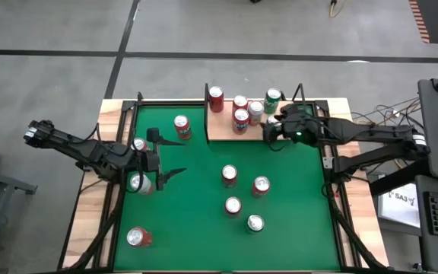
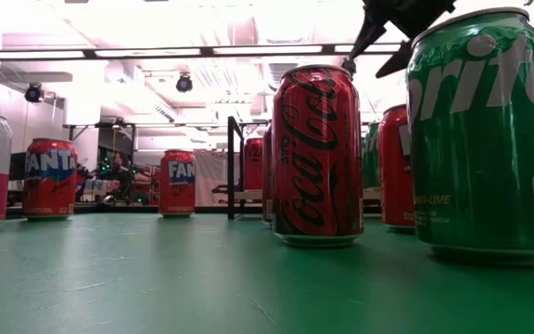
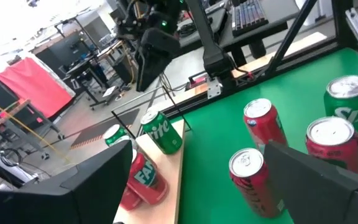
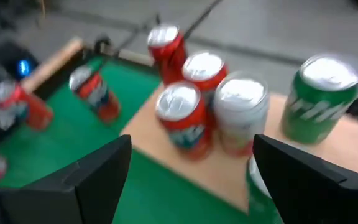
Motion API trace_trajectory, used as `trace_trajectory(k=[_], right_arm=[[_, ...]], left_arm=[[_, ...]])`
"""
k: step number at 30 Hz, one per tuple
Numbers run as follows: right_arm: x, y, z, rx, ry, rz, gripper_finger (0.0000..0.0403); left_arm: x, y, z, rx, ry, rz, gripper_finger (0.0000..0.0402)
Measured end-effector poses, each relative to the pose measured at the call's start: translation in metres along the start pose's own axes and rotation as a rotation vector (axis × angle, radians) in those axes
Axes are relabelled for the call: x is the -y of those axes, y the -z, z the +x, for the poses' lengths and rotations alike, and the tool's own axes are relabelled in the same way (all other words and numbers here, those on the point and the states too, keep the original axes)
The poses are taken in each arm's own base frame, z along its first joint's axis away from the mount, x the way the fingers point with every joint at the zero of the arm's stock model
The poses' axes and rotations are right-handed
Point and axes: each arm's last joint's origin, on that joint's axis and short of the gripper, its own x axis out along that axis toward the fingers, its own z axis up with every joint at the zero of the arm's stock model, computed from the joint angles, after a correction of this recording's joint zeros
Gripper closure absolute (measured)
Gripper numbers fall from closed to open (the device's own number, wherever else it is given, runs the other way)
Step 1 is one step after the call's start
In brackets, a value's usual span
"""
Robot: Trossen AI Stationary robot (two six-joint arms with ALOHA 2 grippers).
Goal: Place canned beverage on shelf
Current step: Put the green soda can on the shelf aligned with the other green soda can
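Observation:
The shelf (image 1: 220, 131), a tan board with black uprights, stands at the table's far edge and carries several upright cans: red ones (image 1: 241, 119), a silver one (image 1: 255, 112) and a green one (image 1: 272, 99). My right gripper (image 1: 269, 131) hovers open above the shelf's right end, with nothing between its fingers (image 4: 191, 180). In the right wrist view, another green can (image 4: 258, 186) stands just below, beside one finger. My left gripper (image 1: 179, 157) waits open over the table's left part, holding nothing, beside a silver-topped can (image 1: 138, 144).
Loose cans stand on the green felt: a red one (image 1: 182, 126) left of the shelf, several in the middle (image 1: 229, 175) and one at the near left (image 1: 138, 237). Black frame rails (image 1: 328, 164) run along the table's sides.

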Motion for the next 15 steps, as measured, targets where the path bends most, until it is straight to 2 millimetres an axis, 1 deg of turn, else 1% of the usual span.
trace_trajectory(k=[2,9,13,15], right_arm=[[-0.007,-0.003,0.005,-0.077,0.041,-0.020,0.0078],[-0.022,-0.002,0.024,-0.385,0.325,-0.091,0.0078],[-0.030,0.002,0.035,-0.538,0.372,-0.083,0.0084],[-0.034,0.005,0.041,-0.575,0.365,-0.083,0.0107]], left_arm=[[0.000,0.000,0.000,-0.005,-0.009,0.014,0.0056],[-0.003,0.002,0.000,-0.048,-0.103,0.012,0.0065],[-0.002,0.003,0.000,-0.057,-0.100,0.016,0.0068],[-0.002,0.003,0.000,-0.060,-0.101,0.017,0.0068]])
